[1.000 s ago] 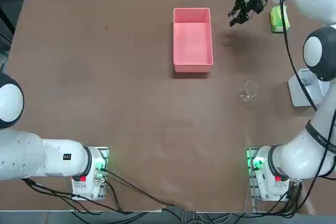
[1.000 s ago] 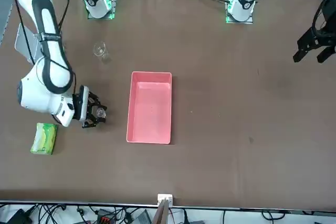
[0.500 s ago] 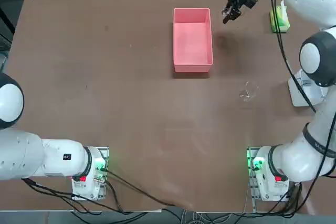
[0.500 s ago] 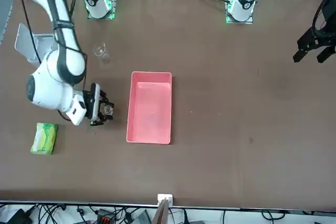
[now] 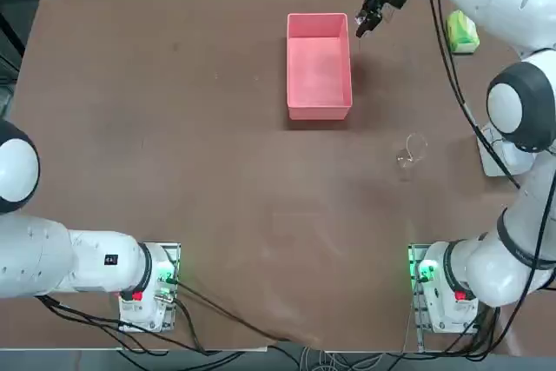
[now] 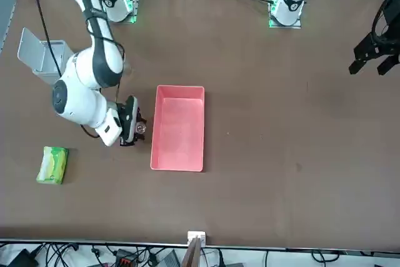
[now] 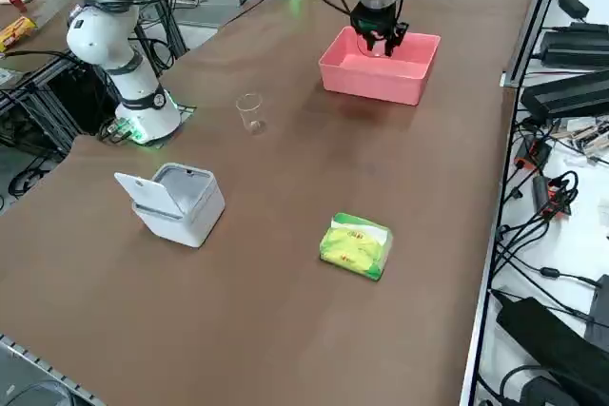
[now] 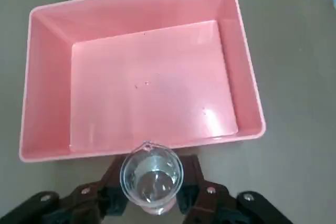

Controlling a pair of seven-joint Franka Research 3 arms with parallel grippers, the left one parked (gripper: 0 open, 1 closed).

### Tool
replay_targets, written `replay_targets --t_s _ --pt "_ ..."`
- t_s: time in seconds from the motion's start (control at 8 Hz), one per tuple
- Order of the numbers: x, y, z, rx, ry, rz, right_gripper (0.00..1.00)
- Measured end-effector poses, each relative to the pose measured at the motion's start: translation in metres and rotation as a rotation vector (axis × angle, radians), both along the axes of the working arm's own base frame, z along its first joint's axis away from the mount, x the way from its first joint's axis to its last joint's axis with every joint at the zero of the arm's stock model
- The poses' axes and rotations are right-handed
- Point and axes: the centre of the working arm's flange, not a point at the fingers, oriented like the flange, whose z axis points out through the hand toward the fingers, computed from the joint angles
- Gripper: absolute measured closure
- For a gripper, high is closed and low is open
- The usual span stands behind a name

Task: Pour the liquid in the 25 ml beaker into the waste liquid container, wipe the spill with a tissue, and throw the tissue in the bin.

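My right gripper (image 8: 152, 190) is shut on the 25 ml beaker (image 8: 151, 176), a tiny clear glass held upright with clear liquid in it. The black fingers (image 8: 195, 184) clamp its sides. The gripper (image 5: 365, 22) hangs just outside the far right corner of the waste liquid container (image 5: 319, 112), a pink tray whose floor (image 8: 152, 77) is bare. In the front view the beaker (image 6: 140, 128) sits close to the tray's wall (image 6: 154, 130). A yellow-green tissue pack (image 7: 355, 246) lies on the table. The bin (image 7: 181, 206) stands with its lid up.
A larger clear glass beaker (image 7: 250, 111) stands on the brown table between the tray and the bin, also seen from overhead (image 5: 410, 150). The tissue pack (image 5: 460, 30) lies to the right of the gripper. Cables and equipment line the table's far edge.
My right gripper has carried the small beaker leftward, away from the tissue pack, to the pink tray's far right corner. Nothing else on the table moved.
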Motion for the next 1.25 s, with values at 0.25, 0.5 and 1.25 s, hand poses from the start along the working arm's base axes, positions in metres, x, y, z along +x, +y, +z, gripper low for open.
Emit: replay_targets --t_s 0.25,0.5,1.25 --pt "-0.008 0.024 0.0 -0.053 0.009 -0.01 0.53" --pt "-0.014 0.052 0.008 -0.115 -0.006 -0.029 0.53" --pt "-0.022 0.085 -0.002 -0.279 0.0 -0.062 0.53"
